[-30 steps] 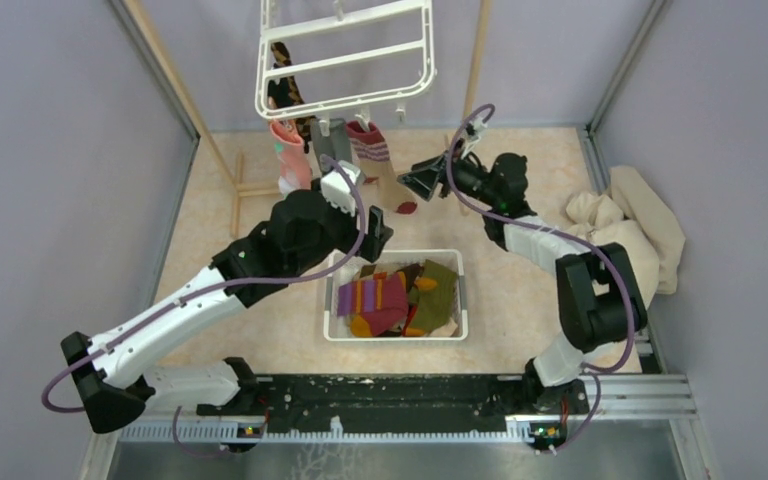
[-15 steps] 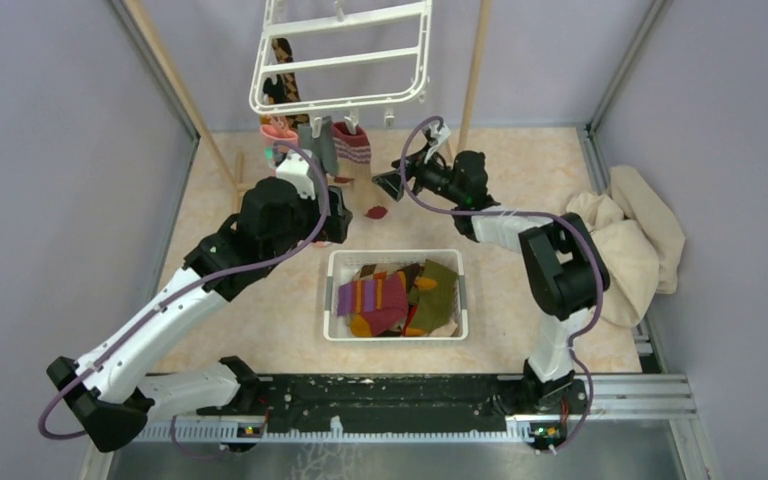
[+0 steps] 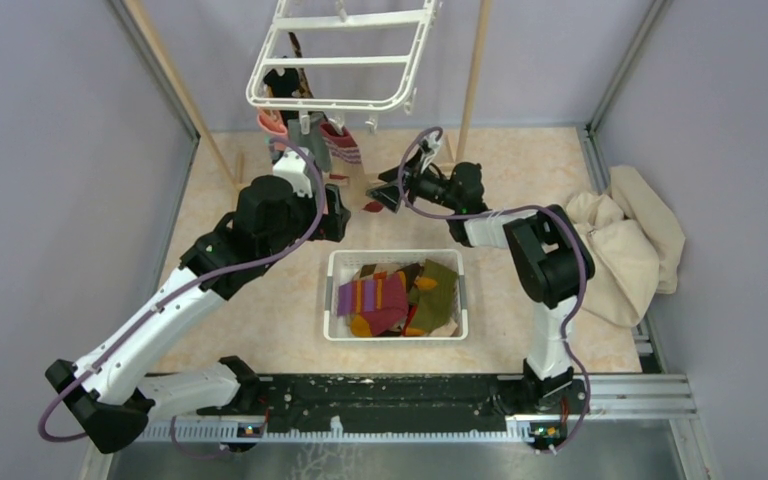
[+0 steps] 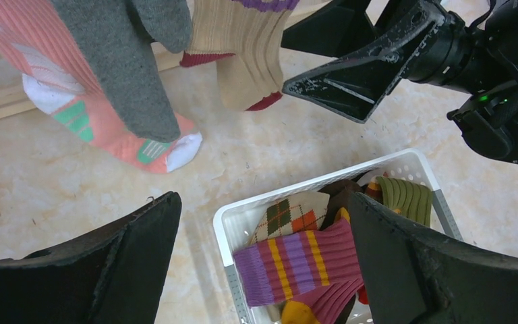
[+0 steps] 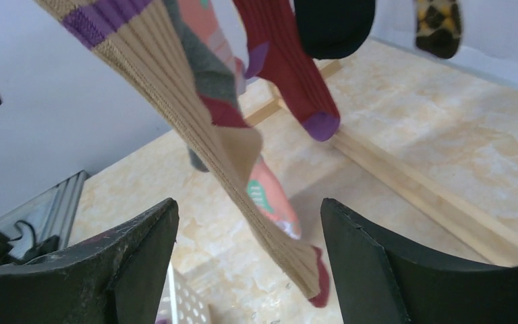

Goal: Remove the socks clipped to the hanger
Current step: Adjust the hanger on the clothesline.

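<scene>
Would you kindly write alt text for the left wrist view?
A pink sock, grey sock and beige sock hang ahead of the open left gripper; the open right gripper points at them, and a white basket of socks sits below.

Marbled tabletop (image 3: 490, 300): basket (image 3: 326, 300), cloth heap (image 3: 640, 240)

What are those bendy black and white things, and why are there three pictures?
They are two robot arms, each ending in a two-finger claw. One picture looks down from above. The other two come from small cameras on the wrists, so you see each claw's own fingers. Colourful socks hang clipped to a white hanger, and more lie in a white basket on the table. A beige cloth heap sits to the right. The left claw and the right claw are both open, holding nothing.
</scene>
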